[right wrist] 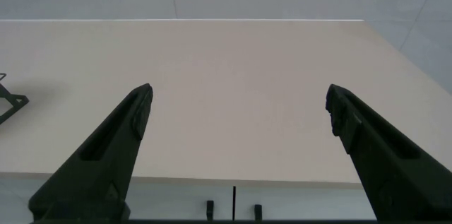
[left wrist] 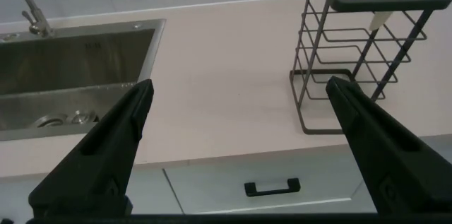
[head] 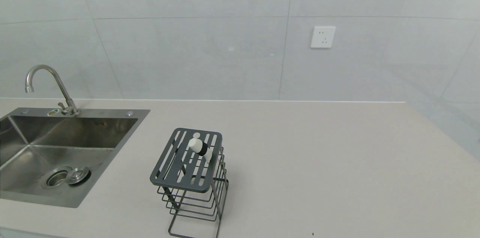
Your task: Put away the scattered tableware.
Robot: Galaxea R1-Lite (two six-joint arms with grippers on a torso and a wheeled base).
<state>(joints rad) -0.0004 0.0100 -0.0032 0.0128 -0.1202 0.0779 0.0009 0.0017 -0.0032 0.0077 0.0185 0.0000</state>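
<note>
A dark wire rack (head: pixel 191 181) with a slotted top stands on the beige counter, right of the sink. A white utensil with a black band (head: pixel 200 148) sticks through one of its top slots; its white tip (left wrist: pixel 379 19) hangs inside the rack (left wrist: pixel 353 61). My left gripper (left wrist: pixel 239 93) is open with nothing between its fingers, held off the counter's front edge, facing the stretch between sink and rack. My right gripper (right wrist: pixel 239 95) is open too, off the front edge facing bare counter right of the rack, whose corner (right wrist: pixel 10 104) shows at the side.
A steel sink (head: pixel 56 155) with a curved faucet (head: pixel 47 88) and a drain plug (head: pixel 77 175) is set into the counter at the left. A tiled wall with a socket (head: pixel 323 36) backs the counter (head: pixel 318 163). Cabinet fronts with a handle (left wrist: pixel 272 187) lie below the edge.
</note>
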